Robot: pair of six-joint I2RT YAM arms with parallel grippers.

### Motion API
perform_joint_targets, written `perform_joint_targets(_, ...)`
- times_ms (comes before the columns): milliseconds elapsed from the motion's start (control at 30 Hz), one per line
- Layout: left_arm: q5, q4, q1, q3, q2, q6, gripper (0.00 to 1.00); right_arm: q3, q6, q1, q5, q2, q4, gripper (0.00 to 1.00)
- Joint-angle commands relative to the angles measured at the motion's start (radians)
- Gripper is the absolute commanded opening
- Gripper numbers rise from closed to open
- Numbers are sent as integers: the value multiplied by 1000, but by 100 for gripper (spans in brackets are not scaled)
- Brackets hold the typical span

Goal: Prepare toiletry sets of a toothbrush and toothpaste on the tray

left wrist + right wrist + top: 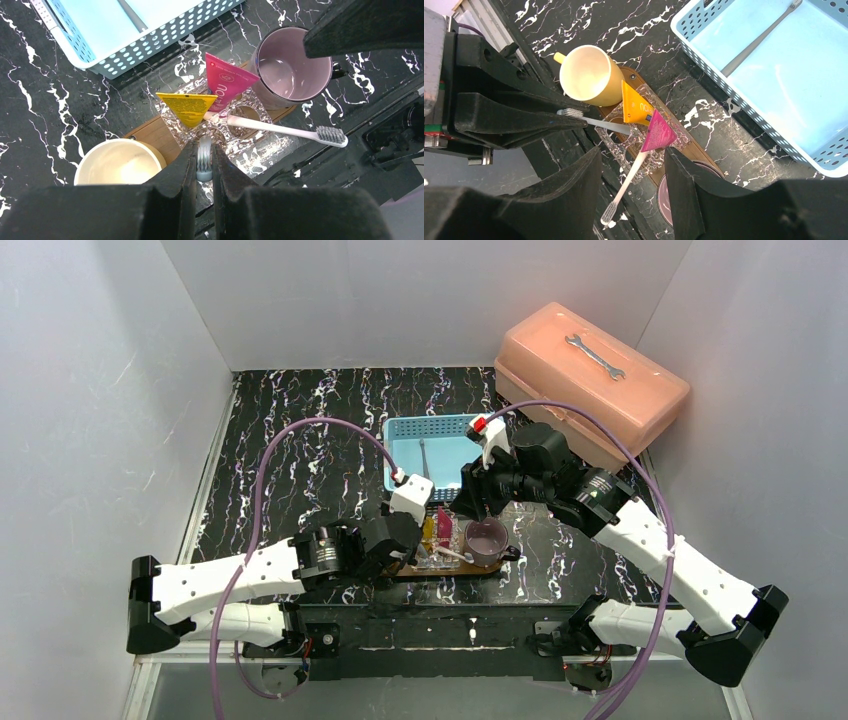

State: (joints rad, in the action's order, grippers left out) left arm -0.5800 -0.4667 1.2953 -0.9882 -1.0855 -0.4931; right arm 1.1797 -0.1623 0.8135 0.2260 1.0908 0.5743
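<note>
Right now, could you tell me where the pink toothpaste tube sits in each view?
Top external: pink toothpaste tube near centre, left of the purple cup.
Left wrist: the tube upper centre, beside that cup.
Right wrist: centre, below-right of the yellow tube.
Shared landmark: the blue basket.

Toothbrush (280,127) three, toothpaste (227,80) two, cup (295,65) two — basket (165,37) one, tray (152,135) one.

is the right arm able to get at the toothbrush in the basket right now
Probably yes: the right gripper is open and empty, and the toothbrush lies alone in the open basket, nothing over it.
</note>
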Motion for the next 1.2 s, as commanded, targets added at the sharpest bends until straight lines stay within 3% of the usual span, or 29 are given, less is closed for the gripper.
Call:
perform_joint_targets(0, -63, 46, 6, 23, 5, -18, 0, -9, -8, 0, -16, -14, -40, 57)
perform_joint_targets(700, -97, 77, 22, 45, 2, -5, 0, -26, -11, 0, -11, -20, -49, 58)
perform_joint_targets(1167, -106, 63, 46, 72, 16, -23, 12, -45, -24, 0, -11, -34, -48, 60)
